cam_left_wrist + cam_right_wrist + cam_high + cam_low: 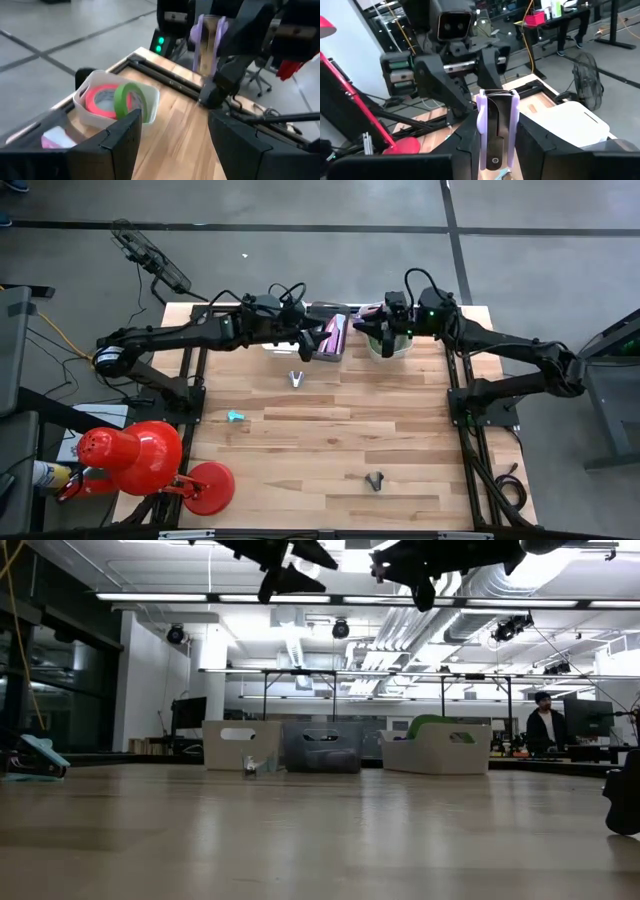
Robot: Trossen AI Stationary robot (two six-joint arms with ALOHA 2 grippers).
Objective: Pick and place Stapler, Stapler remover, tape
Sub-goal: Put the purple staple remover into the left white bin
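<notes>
My right gripper [495,152] is shut on a lavender-and-black stapler [496,125], high above the far edge near the white tape bin [390,345]. In that bin a pink tape roll [100,100] lies flat and a green roll [128,99] stands on its edge against the wall. My left gripper [175,145] is open and empty, raised beside the middle bin [330,338], which holds another purple stapler. A silver stapler remover [296,378] and a dark one [374,479] lie on the wood. My right gripper pinches the lavender stapler by its two long sides [481,127] between the two fingers. In the left wrist view the stapler [209,42] stands on end in the hold, lifted clear of table and bins.
Three bins line the far edge: a white one [240,745], a grey one [322,750] and the white tape bin [437,748]. A small teal object [236,416] lies toward the left. A red lamp [140,455] stands off the near-left corner. A person [545,725] stands far behind.
</notes>
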